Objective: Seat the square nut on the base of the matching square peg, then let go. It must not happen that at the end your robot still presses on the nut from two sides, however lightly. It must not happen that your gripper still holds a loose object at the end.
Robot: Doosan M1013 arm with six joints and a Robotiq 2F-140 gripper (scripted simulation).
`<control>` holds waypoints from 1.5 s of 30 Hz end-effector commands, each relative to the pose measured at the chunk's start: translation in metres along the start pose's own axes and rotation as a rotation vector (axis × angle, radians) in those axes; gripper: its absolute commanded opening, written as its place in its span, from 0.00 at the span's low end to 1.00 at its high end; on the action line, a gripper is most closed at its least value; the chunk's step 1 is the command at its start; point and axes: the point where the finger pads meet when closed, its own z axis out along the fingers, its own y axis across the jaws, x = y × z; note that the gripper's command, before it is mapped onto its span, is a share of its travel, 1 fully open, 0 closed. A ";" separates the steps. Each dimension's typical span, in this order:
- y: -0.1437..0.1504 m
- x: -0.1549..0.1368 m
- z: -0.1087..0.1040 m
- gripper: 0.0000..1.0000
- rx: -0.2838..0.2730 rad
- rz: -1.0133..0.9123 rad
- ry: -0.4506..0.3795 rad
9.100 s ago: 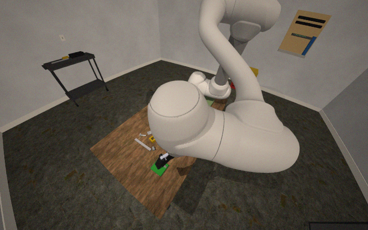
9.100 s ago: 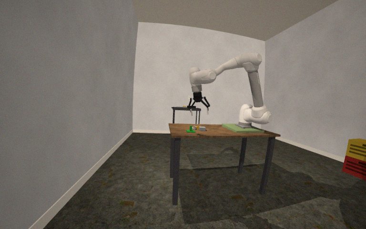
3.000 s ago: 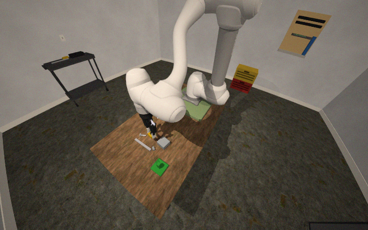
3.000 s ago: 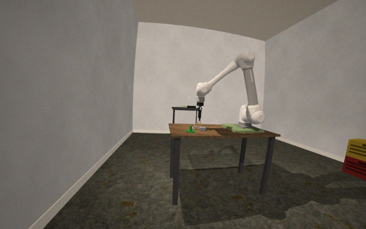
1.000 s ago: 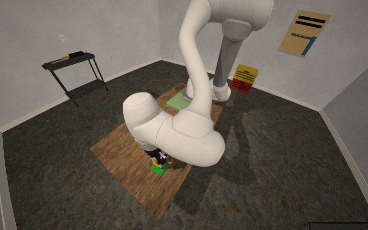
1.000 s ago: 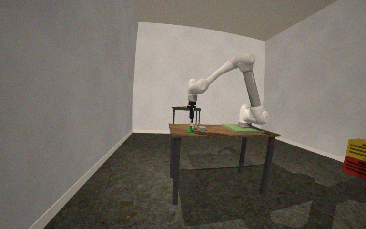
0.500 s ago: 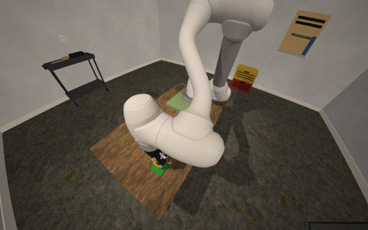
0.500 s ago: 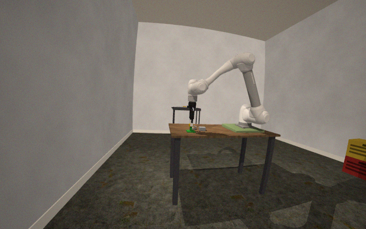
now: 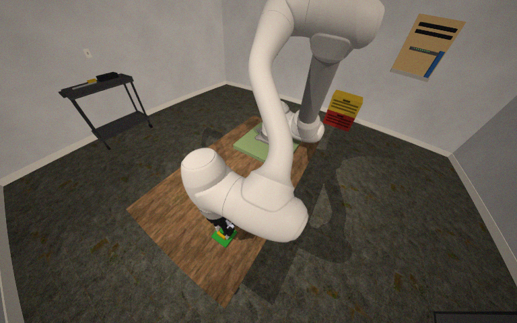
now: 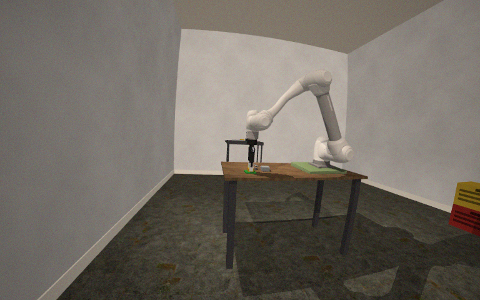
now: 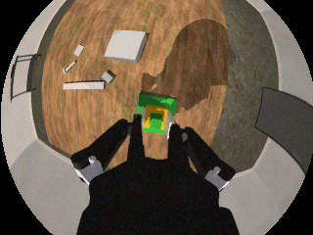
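Observation:
My gripper (image 11: 155, 116) is shut on the yellow square nut (image 11: 156, 117). The nut sits directly over the green peg base (image 11: 156, 106), with the green peg showing through its hole in the wrist view. In the top view the gripper (image 9: 225, 228) is low over the green base (image 9: 224, 237) near the front edge of the wooden table, and a bit of the yellow nut (image 9: 221, 235) shows; the arm hides most of it. In the exterior view the gripper (image 10: 250, 166) stands upright over the base (image 10: 249, 171). I cannot tell whether the nut rests on the base.
A grey block (image 11: 125, 45) and several small grey parts (image 11: 88, 84) lie farther in on the table. The grey block also shows in the exterior view (image 10: 265, 169). The arm's green mounting pad (image 9: 262, 146) is at the table's far end. A black cart (image 9: 104, 104) stands by the wall.

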 end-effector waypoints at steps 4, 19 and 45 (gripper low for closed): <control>0.000 0.000 0.000 0.00 0.000 0.000 0.001; 0.000 0.000 0.000 0.00 0.000 0.000 0.001; 0.001 -0.004 -0.084 1.00 -0.001 0.000 0.000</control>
